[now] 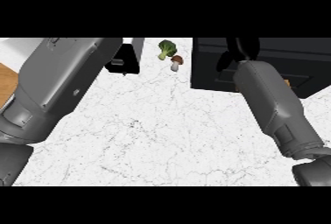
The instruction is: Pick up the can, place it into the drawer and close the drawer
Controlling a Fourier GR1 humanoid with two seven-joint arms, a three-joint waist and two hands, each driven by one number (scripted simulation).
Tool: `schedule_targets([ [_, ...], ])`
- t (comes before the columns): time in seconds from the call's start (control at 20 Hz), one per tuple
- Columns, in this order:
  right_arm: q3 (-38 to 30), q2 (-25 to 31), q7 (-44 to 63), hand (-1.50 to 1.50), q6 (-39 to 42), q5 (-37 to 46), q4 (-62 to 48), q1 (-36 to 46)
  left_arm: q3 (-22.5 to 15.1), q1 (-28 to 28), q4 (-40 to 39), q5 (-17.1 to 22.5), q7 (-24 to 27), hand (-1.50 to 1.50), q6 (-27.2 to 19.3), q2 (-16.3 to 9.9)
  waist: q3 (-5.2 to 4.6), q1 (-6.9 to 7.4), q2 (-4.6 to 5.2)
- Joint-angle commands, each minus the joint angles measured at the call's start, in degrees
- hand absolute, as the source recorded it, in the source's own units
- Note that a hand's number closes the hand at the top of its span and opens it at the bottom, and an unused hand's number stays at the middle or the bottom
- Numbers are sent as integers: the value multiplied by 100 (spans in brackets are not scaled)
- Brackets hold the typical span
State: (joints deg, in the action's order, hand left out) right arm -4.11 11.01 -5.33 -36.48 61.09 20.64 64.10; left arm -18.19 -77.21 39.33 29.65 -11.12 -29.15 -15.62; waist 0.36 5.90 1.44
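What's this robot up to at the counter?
The robot's right hand reaches over a black drawer at the far side of the white counter; what it holds, if anything, is hidden. The left hand is at the counter's far edge, mostly hidden behind its forearm. A broccoli and a mushroom lie between the arms. No can shows.

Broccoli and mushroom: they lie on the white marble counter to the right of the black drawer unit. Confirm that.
Not right. In the head view the broccoli and the mushroom lie on the white marble counter, but to the left of the black drawer unit, between it and the left hand. The right hand reaches over the unit.
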Motion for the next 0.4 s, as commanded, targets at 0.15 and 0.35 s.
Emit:
schedule_targets([
  [0.15, -639, -94, -625, -150, 33, -743, 109, 578, -16, 406, 606, 13, -180, -150, 77, -263, -21, 95, -71],
  [0.35, -722, -165, -708, -150, -111, -739, -54, 626, -27, 655, 979, 17, -230, -150, 190, -444, -26, 107, -62],
])
